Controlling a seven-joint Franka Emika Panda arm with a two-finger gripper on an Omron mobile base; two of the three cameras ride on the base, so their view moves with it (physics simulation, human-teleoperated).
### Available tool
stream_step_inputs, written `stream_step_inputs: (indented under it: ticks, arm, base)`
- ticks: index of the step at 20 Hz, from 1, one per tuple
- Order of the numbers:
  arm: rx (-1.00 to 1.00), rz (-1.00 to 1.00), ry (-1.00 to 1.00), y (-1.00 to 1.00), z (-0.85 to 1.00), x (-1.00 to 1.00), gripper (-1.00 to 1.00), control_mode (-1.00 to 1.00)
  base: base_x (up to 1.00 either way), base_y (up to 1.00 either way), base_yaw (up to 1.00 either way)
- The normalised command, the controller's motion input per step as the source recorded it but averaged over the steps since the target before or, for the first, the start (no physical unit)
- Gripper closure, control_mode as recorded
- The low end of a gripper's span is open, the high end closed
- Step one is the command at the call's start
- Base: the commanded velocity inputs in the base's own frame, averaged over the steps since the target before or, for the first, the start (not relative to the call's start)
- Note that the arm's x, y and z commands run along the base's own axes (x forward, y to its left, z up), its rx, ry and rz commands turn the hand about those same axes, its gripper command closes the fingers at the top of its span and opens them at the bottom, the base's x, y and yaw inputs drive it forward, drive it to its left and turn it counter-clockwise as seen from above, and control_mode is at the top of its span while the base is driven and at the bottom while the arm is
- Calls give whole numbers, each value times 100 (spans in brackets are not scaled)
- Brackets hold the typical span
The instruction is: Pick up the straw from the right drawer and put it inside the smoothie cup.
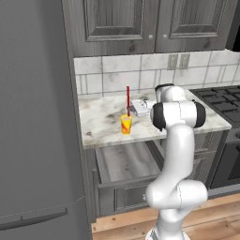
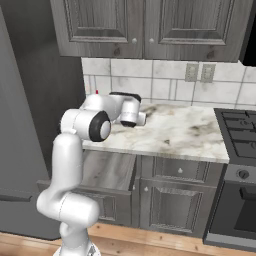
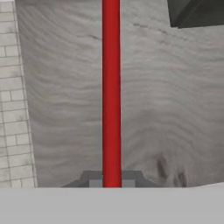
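One thin red straw (image 1: pixel 128 99) stands upright, clamped in the claw (image 1: pixel 133 109).

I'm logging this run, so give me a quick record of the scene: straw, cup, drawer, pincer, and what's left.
straw: red straw, upright, lower end at the cup's mouth
cup: yellow smoothie cup, standing on the marble counter
drawer: left drawer pulled open below the counter
pincer: pincer shut on the straw, which runs up between its fingertips in the hand view
position: pincer beside the cup, just above its rim
remaining: straw not yet released into the cup; depth inside cannot be told
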Motion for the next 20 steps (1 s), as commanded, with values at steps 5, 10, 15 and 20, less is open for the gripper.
stream_step_inputs:
  ticks: [5, 10, 15, 20]
  arm:
    - [0, 0, 0, 12, -20, 1, 100, -100]
    - [0, 0, 0, 6, -12, 5, 100, -100]
    - [0, 0, 0, 0, -1, 6, 100, -100]
    - [0, 0, 0, -4, 0, 1, 100, -100]
  base:
    - [0, 0, 0]
    - [0, 0, 0]
    - [0, 0, 0]
    - [0, 0, 0]
